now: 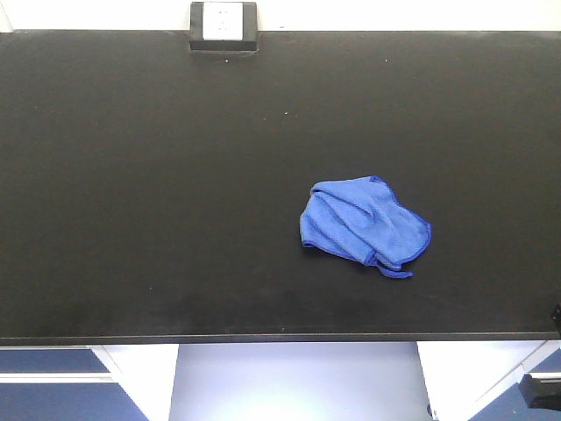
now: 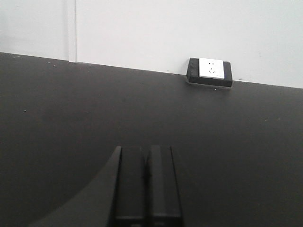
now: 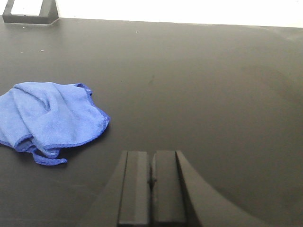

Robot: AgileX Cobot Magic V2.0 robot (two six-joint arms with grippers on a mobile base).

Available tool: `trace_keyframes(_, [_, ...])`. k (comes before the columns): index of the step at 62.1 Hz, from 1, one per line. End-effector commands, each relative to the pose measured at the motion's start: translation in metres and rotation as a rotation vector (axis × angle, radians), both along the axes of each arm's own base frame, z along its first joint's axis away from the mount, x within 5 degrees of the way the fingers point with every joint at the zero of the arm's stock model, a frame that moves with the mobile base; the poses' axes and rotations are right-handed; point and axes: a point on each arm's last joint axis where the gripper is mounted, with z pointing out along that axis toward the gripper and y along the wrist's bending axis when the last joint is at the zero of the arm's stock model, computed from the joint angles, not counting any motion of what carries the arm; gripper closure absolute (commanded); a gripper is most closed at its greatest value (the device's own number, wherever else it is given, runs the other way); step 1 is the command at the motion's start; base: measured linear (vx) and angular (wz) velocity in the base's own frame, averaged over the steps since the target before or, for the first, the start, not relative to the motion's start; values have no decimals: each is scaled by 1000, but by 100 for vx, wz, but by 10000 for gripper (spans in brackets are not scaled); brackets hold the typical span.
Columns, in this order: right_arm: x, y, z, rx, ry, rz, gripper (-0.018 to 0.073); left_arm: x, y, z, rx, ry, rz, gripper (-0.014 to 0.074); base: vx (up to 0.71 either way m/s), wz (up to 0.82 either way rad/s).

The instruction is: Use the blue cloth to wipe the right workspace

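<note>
A crumpled blue cloth [image 1: 364, 221] lies on the black tabletop [image 1: 158, 193], right of centre toward the front. It also shows in the right wrist view [image 3: 49, 116], at the left. My right gripper [image 3: 152, 156] is shut and empty, well above the table, to the right of the cloth and apart from it. My left gripper [image 2: 146, 150] is shut and empty over bare tabletop [image 2: 71, 109]; no cloth shows in its view. Neither gripper shows in the front view apart from a dark part [image 1: 543, 386] at the bottom right corner.
A black box with a white power socket [image 1: 223, 24] sits at the table's back edge against the white wall; it shows in the left wrist view [image 2: 210, 71] and the right wrist view [image 3: 29, 10]. The table's front edge [image 1: 280, 337] runs along the bottom.
</note>
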Motion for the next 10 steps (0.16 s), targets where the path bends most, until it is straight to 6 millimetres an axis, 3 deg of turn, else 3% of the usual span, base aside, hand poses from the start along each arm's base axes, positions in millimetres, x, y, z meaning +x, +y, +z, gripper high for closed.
trace_keyframes(1, [2, 0, 1, -9, -59, -5, 567, 0, -1, -2, -4, -68, -10, 602, 0, 0])
trace_keyframes(10, [2, 0, 1, -9, -59, -5, 567, 0, -1, -2, -4, -68, -10, 602, 0, 0])
